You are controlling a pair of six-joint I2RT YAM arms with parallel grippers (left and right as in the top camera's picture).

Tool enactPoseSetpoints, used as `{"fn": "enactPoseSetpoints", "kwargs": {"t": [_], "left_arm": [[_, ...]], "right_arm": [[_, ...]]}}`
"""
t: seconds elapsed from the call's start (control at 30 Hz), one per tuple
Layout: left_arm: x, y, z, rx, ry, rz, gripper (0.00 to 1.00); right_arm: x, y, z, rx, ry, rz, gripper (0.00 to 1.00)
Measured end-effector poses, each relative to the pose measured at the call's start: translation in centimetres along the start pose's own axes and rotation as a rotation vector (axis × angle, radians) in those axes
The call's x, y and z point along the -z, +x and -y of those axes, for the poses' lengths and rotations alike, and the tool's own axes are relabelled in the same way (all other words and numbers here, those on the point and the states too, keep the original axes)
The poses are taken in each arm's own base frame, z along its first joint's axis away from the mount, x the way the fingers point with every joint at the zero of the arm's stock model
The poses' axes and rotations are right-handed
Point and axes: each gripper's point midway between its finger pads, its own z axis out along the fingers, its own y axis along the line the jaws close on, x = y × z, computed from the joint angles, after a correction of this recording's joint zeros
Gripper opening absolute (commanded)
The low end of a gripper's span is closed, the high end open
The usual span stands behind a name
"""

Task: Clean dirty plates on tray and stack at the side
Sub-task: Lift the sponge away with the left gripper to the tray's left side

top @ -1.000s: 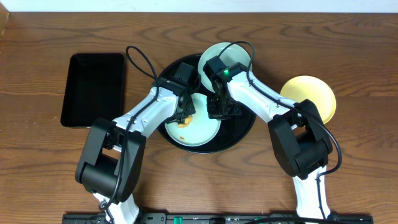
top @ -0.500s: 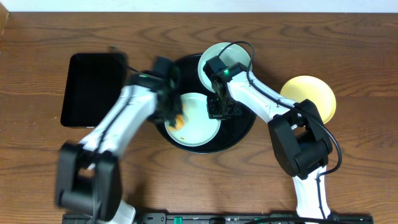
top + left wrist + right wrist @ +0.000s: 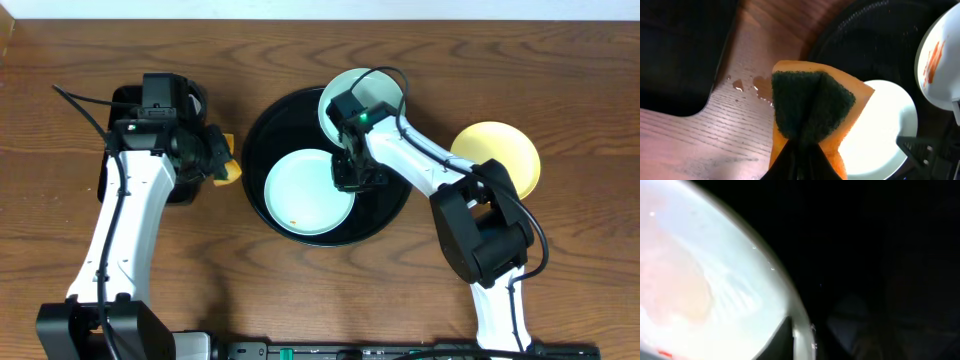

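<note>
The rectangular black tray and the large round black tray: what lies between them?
In the overhead view, an orange, green-faced sponge held by the left claw; the left wrist view shows water drops on the wooden table there.

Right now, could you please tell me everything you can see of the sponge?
The sponge is orange foam with a dark green scouring face, creased down the middle and pinched at one end by the left fingers. It is held over bare wooden table between the rectangular tray and the round tray.
</note>
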Motion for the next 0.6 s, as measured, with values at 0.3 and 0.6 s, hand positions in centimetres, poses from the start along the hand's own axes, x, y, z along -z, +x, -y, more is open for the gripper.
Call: {"fn": "enactPoseSetpoints", "kwargs": {"t": [0.3,0.6], "left_arm": [[0.0,0.1,0.2,-0.005,0.002,-0.002,0.07],[0.0,0.1,0.2,-0.006,0.002,-0.001,0.07]], "right_arm": [[-0.4,0.4,-1.7,-0.029,-0.111,-0.022,0.01],[-0.5,0.9,-2.6,-0.058,-0.238,-0.076,0.01]]}}
